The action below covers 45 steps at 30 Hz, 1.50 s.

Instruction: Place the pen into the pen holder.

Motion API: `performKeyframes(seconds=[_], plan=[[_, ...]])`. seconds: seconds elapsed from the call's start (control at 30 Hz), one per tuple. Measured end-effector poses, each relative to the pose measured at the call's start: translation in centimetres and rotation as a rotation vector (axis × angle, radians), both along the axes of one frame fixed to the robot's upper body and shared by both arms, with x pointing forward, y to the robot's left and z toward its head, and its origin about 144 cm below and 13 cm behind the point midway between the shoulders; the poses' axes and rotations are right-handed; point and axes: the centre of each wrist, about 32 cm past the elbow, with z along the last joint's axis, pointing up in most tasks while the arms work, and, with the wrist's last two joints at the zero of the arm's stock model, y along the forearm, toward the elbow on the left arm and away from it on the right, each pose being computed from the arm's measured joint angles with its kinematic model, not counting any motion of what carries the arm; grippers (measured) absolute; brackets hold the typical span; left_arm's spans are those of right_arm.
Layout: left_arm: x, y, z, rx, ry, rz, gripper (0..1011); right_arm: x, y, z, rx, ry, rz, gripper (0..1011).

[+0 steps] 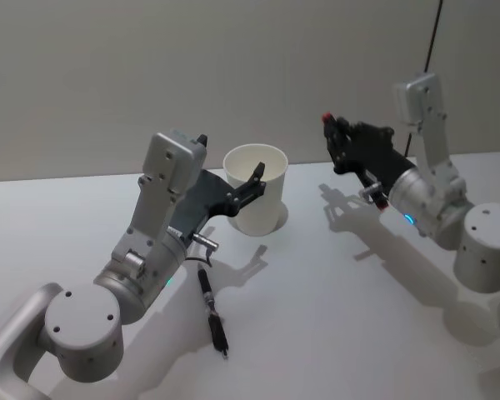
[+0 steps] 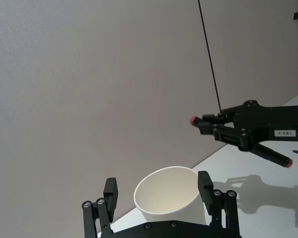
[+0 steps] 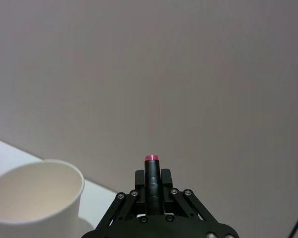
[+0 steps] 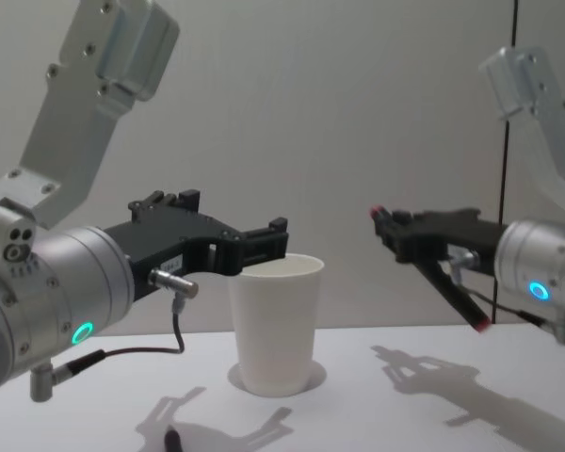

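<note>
Hovering with fingers spread wide, the left gripper is straddling the rim of the plain white tapered paper cup on the white table. Well apart rightward, the right gripper is clamping the slim dark red-capped pen aloft. The grasp appears done; transfer and insertion are awaiting execution.

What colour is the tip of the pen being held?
The pen has a red end cap, clearest in the right wrist view.

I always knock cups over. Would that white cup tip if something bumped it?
Probably, quite easily. The cup looks like thin paper and empty, so likely light. It is tall with a base narrower than its rim, so a nudge up high may topple it. A squeeze might also dent it.
</note>
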Motion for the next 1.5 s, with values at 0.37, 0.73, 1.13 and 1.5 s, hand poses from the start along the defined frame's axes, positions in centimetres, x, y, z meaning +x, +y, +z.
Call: performKeyframes(seconds=[0.37,0.73,1.13,1.5], plan=[[0.0,0.0,0.0,0.000,0.000,0.000,1001,1.6,2.3,0.6,0.088,-0.183,0.038,172],[0.0,0.0,0.0,0.000,0.000,0.000,1001,3.9,5.6,2.0,0.189,-0.356,0.091,172],[0.0,0.0,0.0,0.000,0.000,0.000,1001,6.7,9.7,2.9,0.280,-0.480,0.150,172],[0.0,0.0,0.0,0.000,0.000,0.000,1001,7.2,10.4,2.2,0.306,-0.489,0.160,172]])
